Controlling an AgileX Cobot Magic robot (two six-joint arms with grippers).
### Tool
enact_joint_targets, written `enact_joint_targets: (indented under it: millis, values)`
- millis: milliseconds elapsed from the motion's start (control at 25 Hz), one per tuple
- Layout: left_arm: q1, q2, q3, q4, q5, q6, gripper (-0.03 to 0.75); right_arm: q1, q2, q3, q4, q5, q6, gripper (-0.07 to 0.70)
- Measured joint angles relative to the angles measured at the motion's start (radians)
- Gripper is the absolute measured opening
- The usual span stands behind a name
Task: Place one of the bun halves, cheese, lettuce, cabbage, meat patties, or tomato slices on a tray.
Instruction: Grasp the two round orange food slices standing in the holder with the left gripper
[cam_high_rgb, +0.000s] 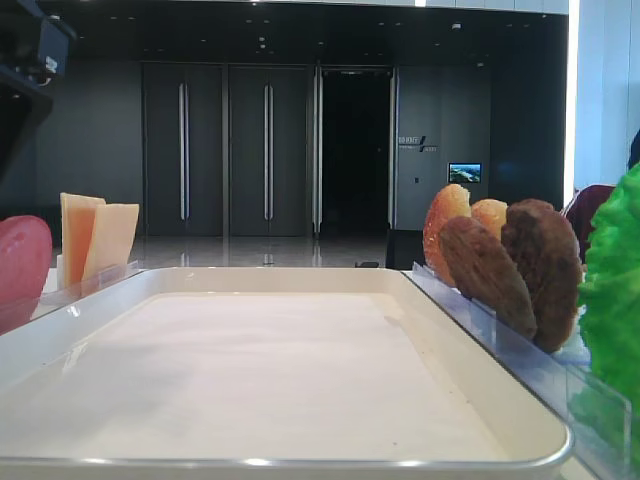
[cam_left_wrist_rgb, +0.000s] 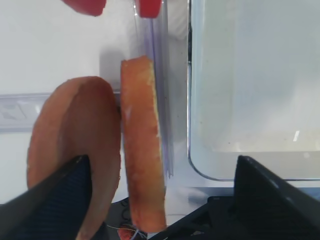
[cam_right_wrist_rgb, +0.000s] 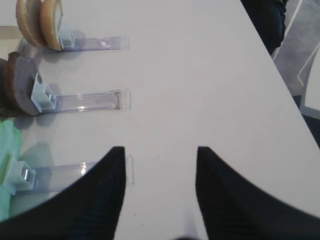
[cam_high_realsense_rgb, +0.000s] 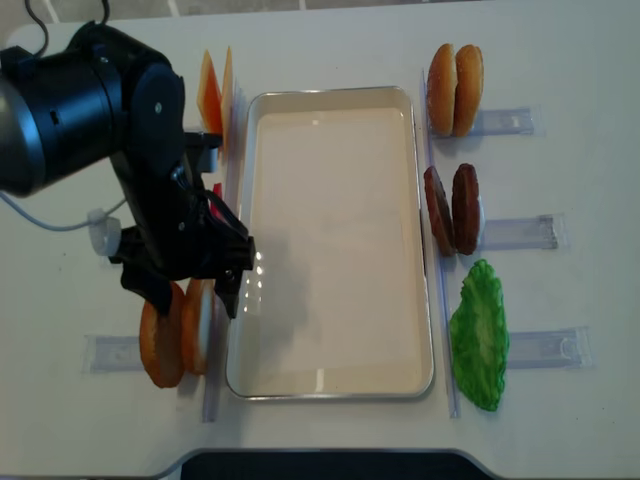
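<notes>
Bun halves (cam_high_realsense_rgb: 178, 335) stood on edge at the lower left of the realsense overhead view, two discs side by side in a clear holder (cam_high_realsense_rgb: 112, 352), just left of the tray (cam_high_realsense_rgb: 335, 380). In the left wrist view the nearer half (cam_left_wrist_rgb: 144, 145) showed its thin golden rim, running top to bottom of the frame; the other (cam_left_wrist_rgb: 75, 145) leaned beside it, touching or nearly so. Flat faces pointed left and right in the overhead view, so each disc's plane ran parallel to the tray's long side.

Judgement on handling: light, soft, compressible bread; crust likely to dent under a hard squeeze. Best taken across the thickness of one half, pads on crust and cut face, near the upper rim clear of the holder.

Left gripper (cam_high_realsense_rgb: 185, 285) hovered directly over the pair, jaws partly open, closing and holding nothing; both fingers (cam_left_wrist_rgb: 50, 200) framed the buns in its wrist view. Right gripper (cam_right_wrist_rgb: 160, 195) also stood apart and empty over bare counter (cam_right_wrist_rgb: 200, 75), at the bottom of its own view.

Tray held only its white liner. A second bun pair (cam_high_realsense_rgb: 455, 90), meat patties (cam_high_realsense_rgb: 452, 210) and lettuce (cam_high_realsense_rgb: 478, 335) lined its right side; cheese (cam_high_realsense_rgb: 215, 90) stood at upper left.
</notes>
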Motion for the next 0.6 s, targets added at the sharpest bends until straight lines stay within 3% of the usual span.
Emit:
enact_joint_targets:
  millis: [160,480,600]
  values:
    - [0.0,0.017,0.0,0.005,-0.001,0.0,0.643,0.0,0.0,0.0,0.0,0.0,0.0,0.345]
    - [0.0,0.035,0.0,0.025,-0.002,0.0,0.274,0.0,0.0,0.0,0.0,0.0,0.0,0.345]
    - [0.0,0.036,0.0,0.028,-0.002,0.0,0.181,0.0,0.0,0.0,0.0,0.0,0.0,0.345]
